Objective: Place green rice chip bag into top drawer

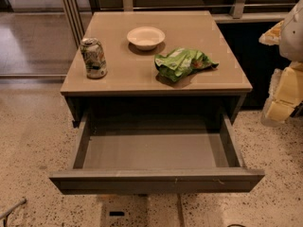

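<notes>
The green rice chip bag lies crumpled on the tan table top, right of middle and near the front edge. The top drawer is pulled wide open below the table top, and its grey inside is bare. My gripper shows as pale yellow and white parts at the right edge of the view, to the right of the table and apart from the bag, well above the height of the table top. It holds nothing that I can see.
A green-and-white drink can stands at the table's left front. A white bowl sits at the back middle. The table stands on speckled floor, with railings and a dark wall behind it.
</notes>
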Robot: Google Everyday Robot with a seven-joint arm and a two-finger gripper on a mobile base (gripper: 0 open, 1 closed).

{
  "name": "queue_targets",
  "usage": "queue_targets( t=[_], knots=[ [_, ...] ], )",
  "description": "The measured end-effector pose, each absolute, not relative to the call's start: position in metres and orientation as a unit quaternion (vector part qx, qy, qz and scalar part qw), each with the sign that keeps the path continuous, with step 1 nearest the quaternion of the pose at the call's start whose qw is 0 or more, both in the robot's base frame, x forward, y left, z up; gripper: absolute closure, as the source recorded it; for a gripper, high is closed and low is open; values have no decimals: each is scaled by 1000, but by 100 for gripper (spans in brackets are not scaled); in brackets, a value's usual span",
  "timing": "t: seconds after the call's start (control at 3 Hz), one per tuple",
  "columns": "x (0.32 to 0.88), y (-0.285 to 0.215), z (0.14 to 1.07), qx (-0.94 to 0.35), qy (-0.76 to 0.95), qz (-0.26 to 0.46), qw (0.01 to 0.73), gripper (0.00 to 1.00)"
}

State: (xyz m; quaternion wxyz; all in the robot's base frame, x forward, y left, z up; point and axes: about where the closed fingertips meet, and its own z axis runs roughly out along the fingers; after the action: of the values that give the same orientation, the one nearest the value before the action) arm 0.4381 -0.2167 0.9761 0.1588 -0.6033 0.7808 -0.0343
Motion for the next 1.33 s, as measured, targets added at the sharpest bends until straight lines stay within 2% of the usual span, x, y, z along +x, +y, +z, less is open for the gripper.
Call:
queue_targets(
  t=[0.67,1.33],
  knots=[
    [456,-212,978,-610,770,-43,179,0],
    [544,-180,968,-637,730,-47,243,0]
  ],
)
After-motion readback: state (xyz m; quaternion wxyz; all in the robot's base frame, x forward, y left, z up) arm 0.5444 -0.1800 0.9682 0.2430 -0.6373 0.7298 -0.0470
